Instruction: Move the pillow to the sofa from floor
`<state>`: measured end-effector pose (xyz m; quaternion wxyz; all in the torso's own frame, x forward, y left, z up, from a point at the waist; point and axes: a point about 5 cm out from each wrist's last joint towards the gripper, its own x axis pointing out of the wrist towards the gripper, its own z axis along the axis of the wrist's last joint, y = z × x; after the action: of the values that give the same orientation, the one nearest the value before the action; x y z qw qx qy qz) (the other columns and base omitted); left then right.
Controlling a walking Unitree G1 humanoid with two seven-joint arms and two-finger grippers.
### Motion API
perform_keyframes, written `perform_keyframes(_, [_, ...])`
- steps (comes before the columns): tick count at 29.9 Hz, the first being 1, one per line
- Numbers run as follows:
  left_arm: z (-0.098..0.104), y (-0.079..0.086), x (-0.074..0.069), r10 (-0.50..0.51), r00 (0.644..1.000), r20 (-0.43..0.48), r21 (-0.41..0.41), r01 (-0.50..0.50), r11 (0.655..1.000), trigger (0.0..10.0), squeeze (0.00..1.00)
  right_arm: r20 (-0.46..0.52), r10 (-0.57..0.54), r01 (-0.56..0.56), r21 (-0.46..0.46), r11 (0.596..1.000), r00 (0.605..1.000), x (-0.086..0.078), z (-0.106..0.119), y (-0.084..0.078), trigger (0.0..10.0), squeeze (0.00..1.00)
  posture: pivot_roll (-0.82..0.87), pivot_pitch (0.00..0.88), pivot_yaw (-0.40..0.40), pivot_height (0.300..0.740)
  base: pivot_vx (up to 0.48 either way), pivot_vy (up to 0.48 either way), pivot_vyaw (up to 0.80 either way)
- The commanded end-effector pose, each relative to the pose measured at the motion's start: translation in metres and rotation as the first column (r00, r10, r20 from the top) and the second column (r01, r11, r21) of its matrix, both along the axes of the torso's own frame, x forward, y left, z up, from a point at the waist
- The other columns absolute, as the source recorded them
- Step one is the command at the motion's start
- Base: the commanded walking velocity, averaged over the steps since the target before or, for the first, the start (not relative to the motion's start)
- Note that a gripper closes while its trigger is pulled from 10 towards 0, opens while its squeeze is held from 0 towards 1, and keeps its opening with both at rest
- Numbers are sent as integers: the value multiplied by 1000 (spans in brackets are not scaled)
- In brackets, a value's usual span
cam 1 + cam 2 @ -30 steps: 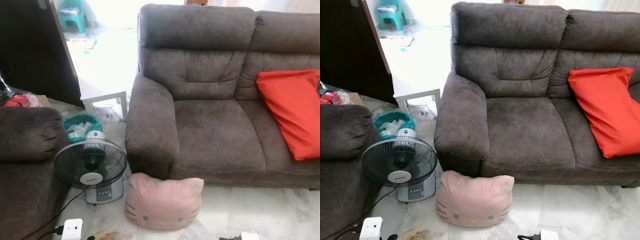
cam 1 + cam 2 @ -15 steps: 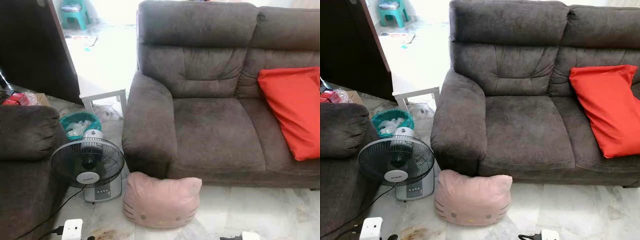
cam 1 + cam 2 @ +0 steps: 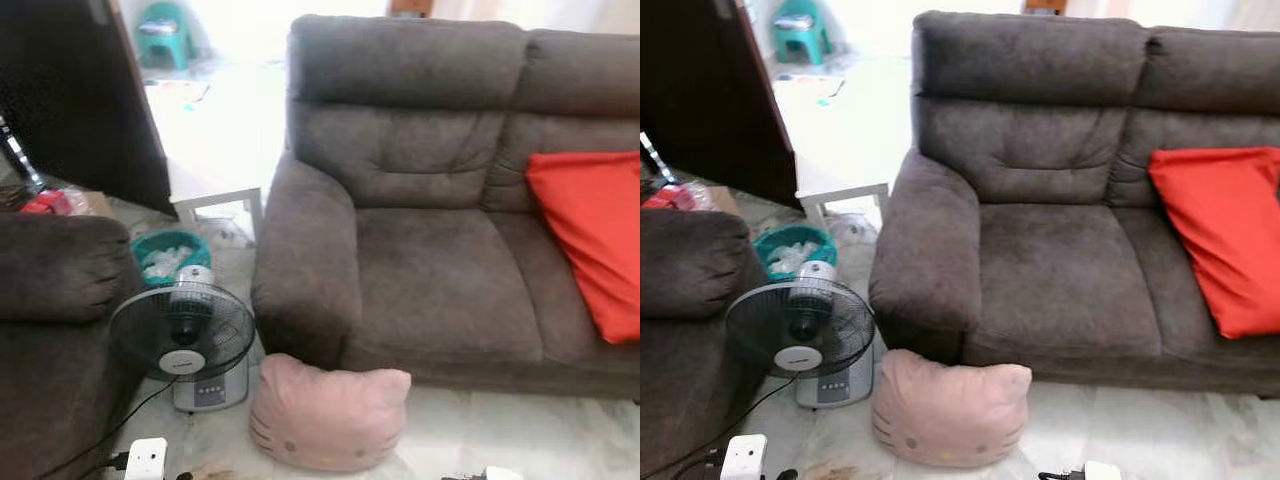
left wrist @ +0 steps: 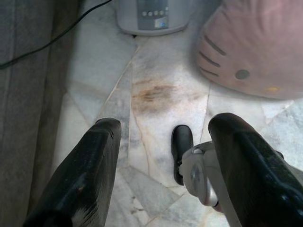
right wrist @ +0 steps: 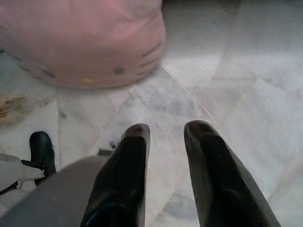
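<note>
My left-eye picture is soft with blur. The red cushion [image 3: 592,240] on the sofa [image 3: 430,260] runs off the edge on my right. Past my left gripper [image 4: 163,156], the picture edge cuts the pink pillow [image 4: 255,47] and the fan [image 4: 151,16].

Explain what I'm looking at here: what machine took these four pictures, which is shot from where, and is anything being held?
A wheeled robot with two arms took them. The two wide pictures come from the stereo camera on its head: a grey sofa bearing a red cushion, a pink cat-face pillow on the marble floor before it, and a standing fan beside that. The other two look along each wrist's black fingers. The left gripper is open above the floor, the right gripper is also open, and the pillow lies ahead of both. Nothing is held.
</note>
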<state>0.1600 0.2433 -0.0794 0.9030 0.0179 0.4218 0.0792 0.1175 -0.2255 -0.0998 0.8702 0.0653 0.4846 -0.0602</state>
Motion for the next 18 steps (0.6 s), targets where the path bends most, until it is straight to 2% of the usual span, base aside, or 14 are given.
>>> perform_keyframes(1, [-2,0,-3,0,1000,-14,-6,0,1000,10000,0,1,-15,15,2,1000,1000,0,0,-1,10000,0,70,29,-56,740,337,0,0])
perform_keyframes(5, [-2,0,-3,0,1000,-13,-7,-1,1000,10000,0,-6,-12,12,4,1000,1000,-1,0,-1,10000,0,70,28,-57,740,351,0,-117])
perform_keyframes(12, [-2,-1,-3,1,1000,-12,-9,-1,1000,10000,0,-6,-10,10,2,1000,1000,-1,0,-1,10000,0,71,29,-58,740,356,0,-774])
perform_keyframes(18, [-1,0,-3,3,1000,-7,-6,-3,1000,10000,0,1,-8,8,-1,1000,1000,0,0,-1,10000,0,73,29,-59,740,46,0,0])
